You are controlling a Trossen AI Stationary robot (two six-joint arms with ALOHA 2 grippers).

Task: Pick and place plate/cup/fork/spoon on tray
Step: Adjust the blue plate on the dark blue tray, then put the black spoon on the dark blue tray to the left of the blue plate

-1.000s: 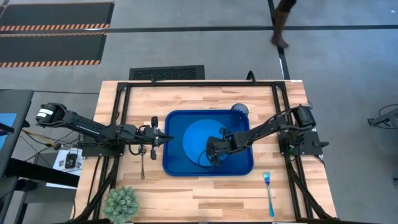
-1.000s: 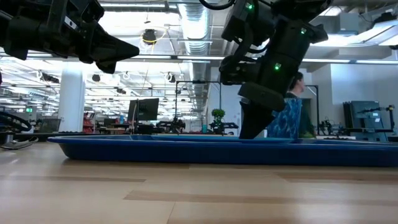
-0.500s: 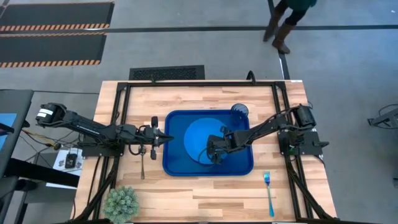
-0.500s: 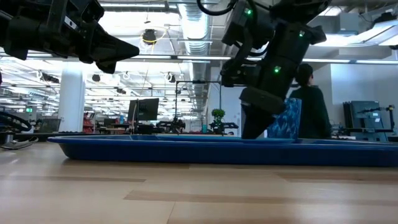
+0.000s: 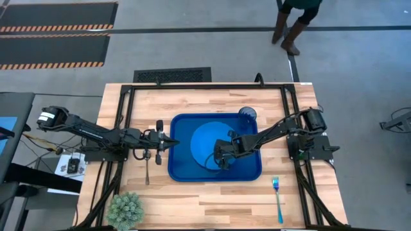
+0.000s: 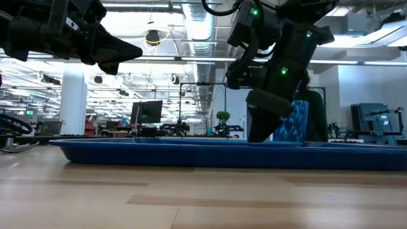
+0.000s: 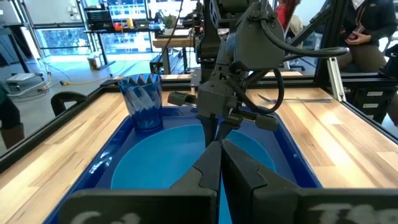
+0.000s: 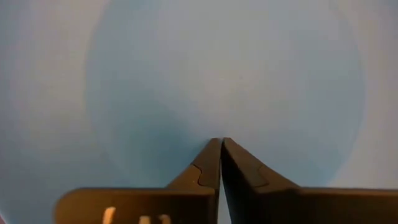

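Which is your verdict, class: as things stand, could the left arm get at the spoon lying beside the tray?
Probably yes. The spoon lies on bare wood left of the tray, just below the left gripper, which hovers shut at the tray's left rim. Nothing lies between them; the right gripper is over the plate.

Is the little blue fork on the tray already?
No, the fork lies on the bare wood of the table, off the tray, near its right front corner in the high view.

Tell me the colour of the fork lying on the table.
Light blue-teal; the fork shows best in the high view, outside the tray.
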